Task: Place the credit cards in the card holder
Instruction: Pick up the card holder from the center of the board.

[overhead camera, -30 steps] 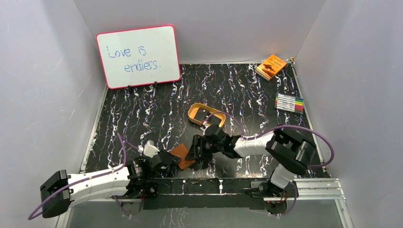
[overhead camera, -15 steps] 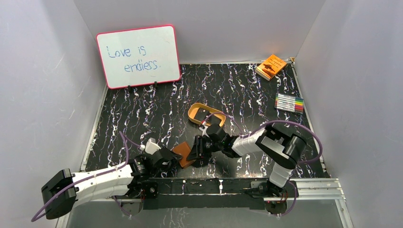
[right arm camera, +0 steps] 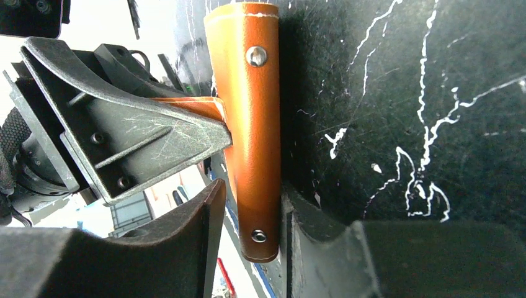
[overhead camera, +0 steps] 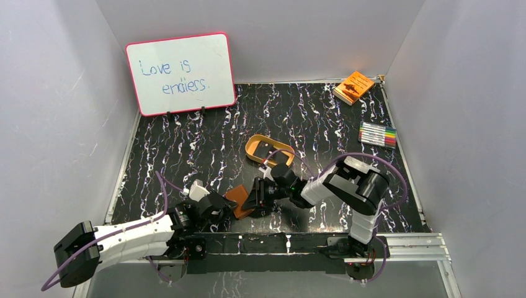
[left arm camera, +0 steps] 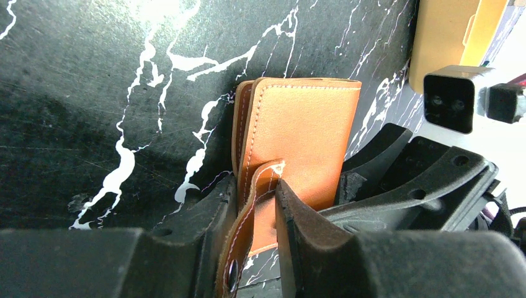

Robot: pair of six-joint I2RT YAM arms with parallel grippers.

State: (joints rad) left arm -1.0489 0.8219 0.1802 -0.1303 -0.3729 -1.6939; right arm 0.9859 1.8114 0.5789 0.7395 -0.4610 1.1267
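Observation:
The reddish-brown card holder [overhead camera: 239,202] stands on edge near the table's front, between my two grippers. My left gripper [left arm camera: 255,186] [overhead camera: 223,208] is shut on its strap tab [left arm camera: 260,195], whose snap button sits low between the fingers. My right gripper [right arm camera: 251,192] [overhead camera: 255,197] straddles the holder's far edge [right arm camera: 251,124]. One finger [right arm camera: 298,217] touches the leather, and a gap shows at the other finger [right arm camera: 205,211], so the jaws are open. I cannot make out the credit cards for certain. Something dark lies inside the tan oval tray [overhead camera: 254,148].
A whiteboard [overhead camera: 180,73] stands at the back left. An orange booklet [overhead camera: 353,87] lies in the back right corner, with a pack of markers [overhead camera: 378,133] nearer on the right. The tan tray is just behind my right gripper.
My right gripper's jaws have narrowed around the card holder, and that arm's elbow has swung left. The left gripper keeps its hold on the strap.

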